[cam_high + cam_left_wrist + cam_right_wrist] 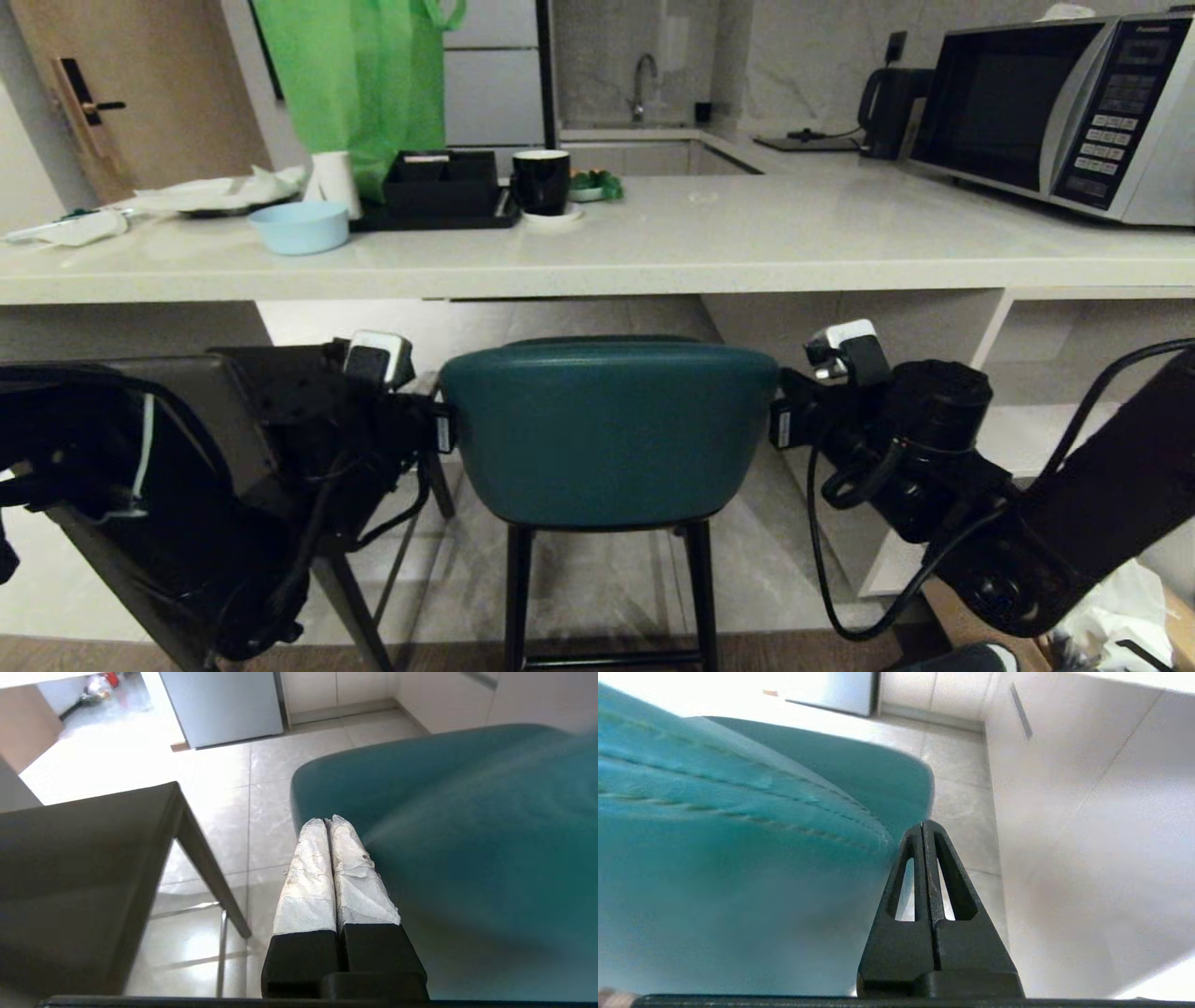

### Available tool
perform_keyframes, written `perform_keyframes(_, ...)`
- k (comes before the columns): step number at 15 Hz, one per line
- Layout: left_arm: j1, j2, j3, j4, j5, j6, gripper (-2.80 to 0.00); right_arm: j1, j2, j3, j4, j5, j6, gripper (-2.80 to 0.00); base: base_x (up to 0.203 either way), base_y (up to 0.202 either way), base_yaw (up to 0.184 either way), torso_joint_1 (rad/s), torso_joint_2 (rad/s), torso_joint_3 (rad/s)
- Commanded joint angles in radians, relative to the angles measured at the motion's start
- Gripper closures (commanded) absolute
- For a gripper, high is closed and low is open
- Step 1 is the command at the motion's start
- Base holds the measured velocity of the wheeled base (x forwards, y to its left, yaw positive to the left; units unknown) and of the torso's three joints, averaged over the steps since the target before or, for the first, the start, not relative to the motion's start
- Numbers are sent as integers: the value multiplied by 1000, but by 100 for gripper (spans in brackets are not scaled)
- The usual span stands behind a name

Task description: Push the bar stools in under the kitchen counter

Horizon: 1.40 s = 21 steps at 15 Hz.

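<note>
- Where the worktop (653, 266) overhangs the open bay, two bar stools stand: one teal stool (609, 431) centred below the front edge, its curved back facing the camera, and one dark grey stool (201, 420) just beside it on the left.
- Two grippers flank the teal back: the left gripper (329, 822) is clenched, its white-wrapped fingers (310, 877) pressed together against the left side of the back; the right gripper (924, 826) is also clenched, empty, at the right side.
- On the worktop: one blue bowl (299, 227), one black mug (541, 181), one black tray (439, 191) and one microwave (1064, 112); their contents cannot be seen.
- Tiled floor (579, 322) lies open beyond the teal stool under the worktop, bounded on the right by a white panel (1087, 835).
</note>
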Motion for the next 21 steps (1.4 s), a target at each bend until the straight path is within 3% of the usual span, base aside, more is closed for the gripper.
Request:
perform_keyframes(1,38,-58,85,-39,12,-4,0,-65,-96,53,4,-16,0,0,0,0,0,0,0,0)
perform_keyframes(4,87,-143,234,-64,4,-15,0,-130,-210,157,6,-17,1,0,0,0,0,0,0,0)
perform_keyframes(10,77,-436,367,-36,42,-12,0,-91,-532,231,176,-45,-28,0,0,0,0,0,0,0)
perform_keyframes(12,77,-624,361,109,66,-10,0,-89,-688,220,273,-52,-73,0,0,0,0,0,0,0)
perform_keyframes(15,82,-942,298,487,113,-21,0,-121,-895,211,422,-60,-104,0,0,0,0,0,0,0)
perform_keyframes(17,136,-1108,250,671,139,-40,0,-172,-1017,216,511,-64,-110,0,0,0,0,0,0,0)
perform_keyframes(21,259,-1360,206,809,150,-54,0,-265,-1290,230,707,-64,-111,0,0,0,0,0,0,0)
